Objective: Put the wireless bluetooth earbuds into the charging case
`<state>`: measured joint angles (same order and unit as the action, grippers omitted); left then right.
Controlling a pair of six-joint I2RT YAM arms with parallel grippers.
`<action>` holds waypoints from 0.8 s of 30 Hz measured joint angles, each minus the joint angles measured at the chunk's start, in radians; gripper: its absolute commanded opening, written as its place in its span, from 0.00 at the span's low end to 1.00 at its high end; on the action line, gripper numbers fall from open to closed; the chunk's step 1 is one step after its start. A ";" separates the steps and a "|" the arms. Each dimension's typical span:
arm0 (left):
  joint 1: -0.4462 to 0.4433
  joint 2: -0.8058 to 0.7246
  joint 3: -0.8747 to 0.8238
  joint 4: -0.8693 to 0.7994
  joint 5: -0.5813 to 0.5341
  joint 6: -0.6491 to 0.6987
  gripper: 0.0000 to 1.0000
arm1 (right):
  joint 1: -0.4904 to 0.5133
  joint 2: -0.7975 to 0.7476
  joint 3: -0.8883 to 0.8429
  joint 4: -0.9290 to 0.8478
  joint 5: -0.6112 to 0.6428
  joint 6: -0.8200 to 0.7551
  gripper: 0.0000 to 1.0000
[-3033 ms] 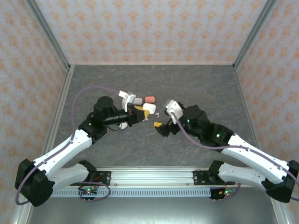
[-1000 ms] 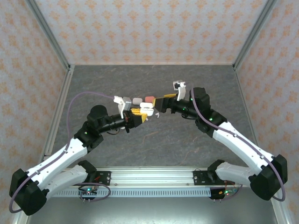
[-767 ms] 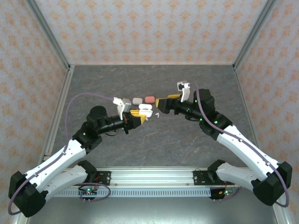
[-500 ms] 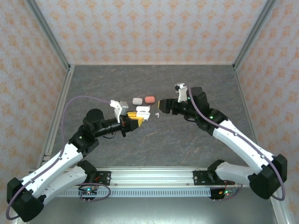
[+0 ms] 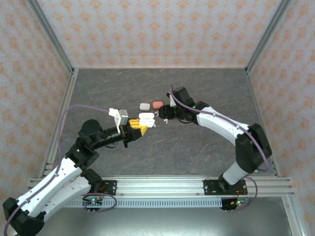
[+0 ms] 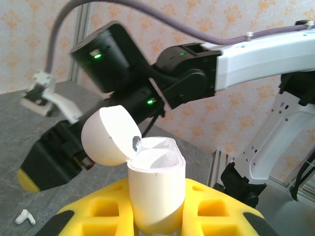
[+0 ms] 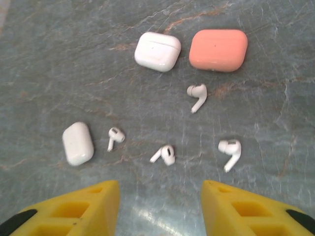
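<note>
The left gripper's (image 6: 156, 219) yellow fingers (image 6: 96, 214) are clenching the lower body of a white charging case (image 6: 156, 189). It is standing upright between them, and its lid (image 6: 109, 135) is hanging open to the left. The case's inside is showing pale and smooth; whether an earbud is sitting in it cannot be told. Down to the left, one loose earbud (image 6: 23, 216) is lying on the grey table (image 6: 10, 128).

The right gripper's (image 7: 160, 194) yellow fingers (image 7: 74, 206) are standing apart, grasping nothing, over the table. Beyond them four white earbuds are lying loose, none in any container: a middle earbud (image 7: 165, 154) nearest the fingers, a right earbud (image 7: 230, 152), a left earbud (image 7: 114, 137) and an upper earbud (image 7: 198, 96). A small white case (image 7: 78, 142) is lying shut just beside the left earbud. Farther out, a larger white case (image 7: 157, 51) and a coral case (image 7: 218, 50) are sitting side by side, both shut, the upper earbud near the coral one.
</note>
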<state>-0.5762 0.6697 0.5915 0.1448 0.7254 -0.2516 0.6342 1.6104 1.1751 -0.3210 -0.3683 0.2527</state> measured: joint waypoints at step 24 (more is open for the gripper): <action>0.000 -0.019 0.000 0.000 0.026 0.017 0.00 | 0.155 0.540 0.405 -0.042 -0.080 -0.100 0.47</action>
<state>-0.5762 0.6502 0.5915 0.1448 0.7517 -0.2344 0.7895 2.1506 1.5799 -0.3626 -0.4480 0.1528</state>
